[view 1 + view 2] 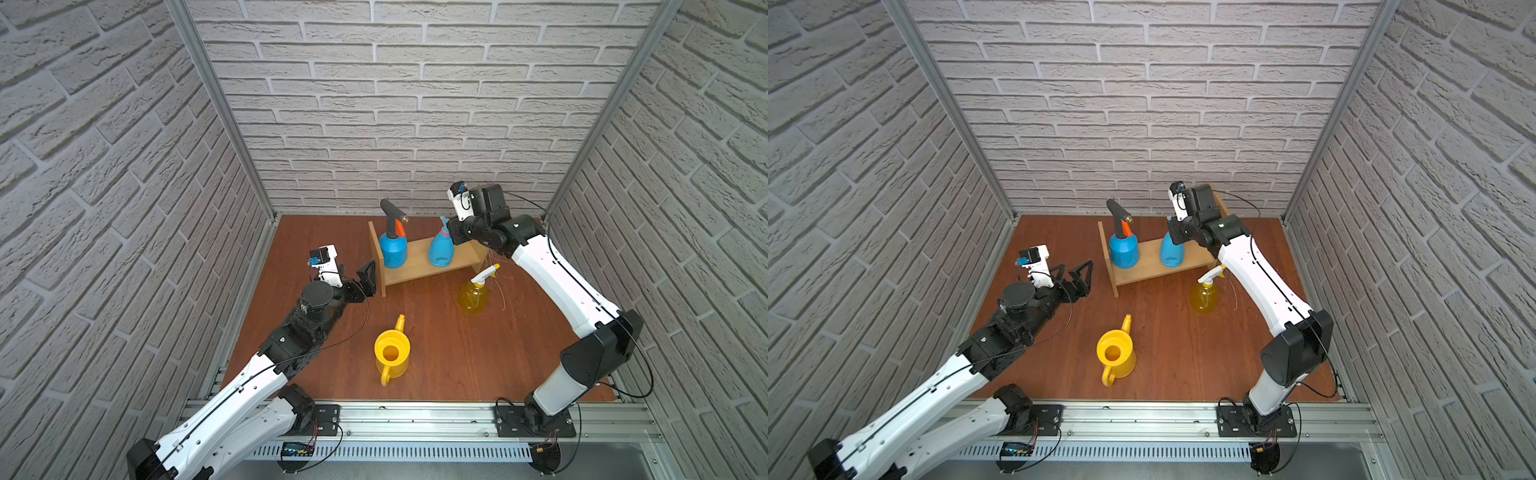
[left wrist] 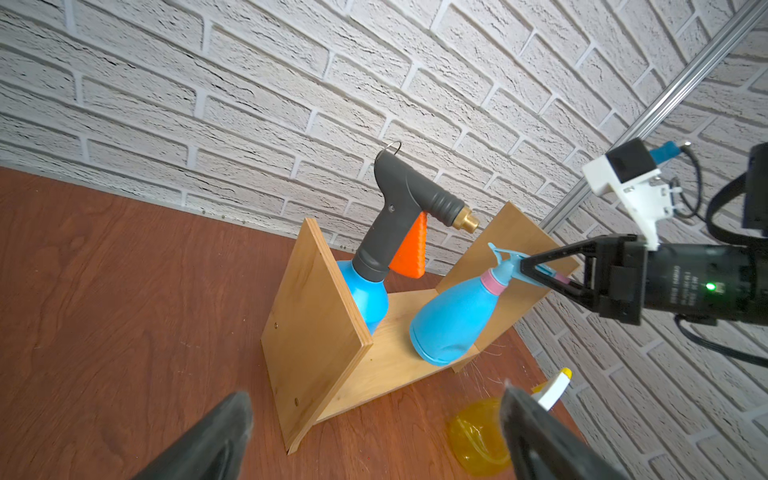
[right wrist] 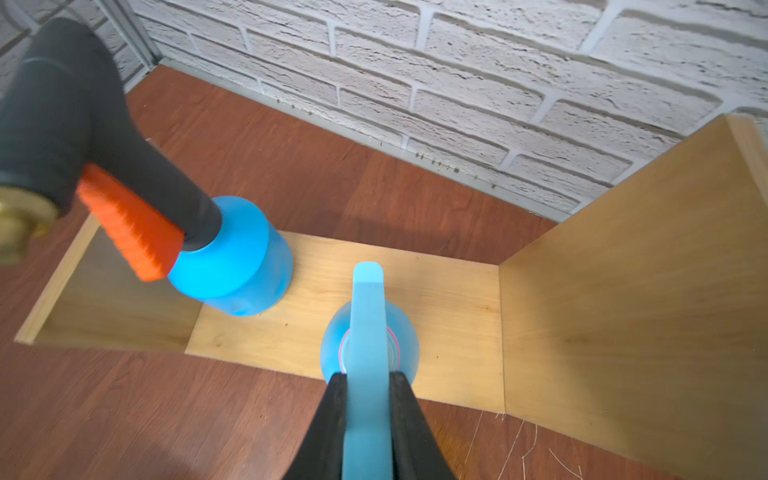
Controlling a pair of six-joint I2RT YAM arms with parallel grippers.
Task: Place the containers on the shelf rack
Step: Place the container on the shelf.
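The right arm rises from its base at the near right edge, bends at the elbow and stretches its forearm toward the far wall, with the wrist turned left above the taller side panel of the shelf rack (image 1: pixel 415 266). The right gripper (image 3: pixel 368 376) is clamped on the pale blue head of the blue teardrop spray bottle (image 1: pixel 440 249), one black finger on each side. The bottle's base is at the right half of the rack's board, though whether it rests there fully cannot be told. The blue pump sprayer (image 1: pixel 392 247) stands on the left half, just beside the shorter panel. The left arm reaches from the near left toward the rack. The left gripper (image 1: pixel 1075 266) hangs just left of the shorter panel, fingers spread wide and empty, pointing at the rack. On the table (image 1: pixel 457 353), the clear yellow spray bottle (image 1: pixel 473 295) stands near the rack's right end, and the yellow watering can (image 1: pixel 392 353) sits nearer, well apart from it.
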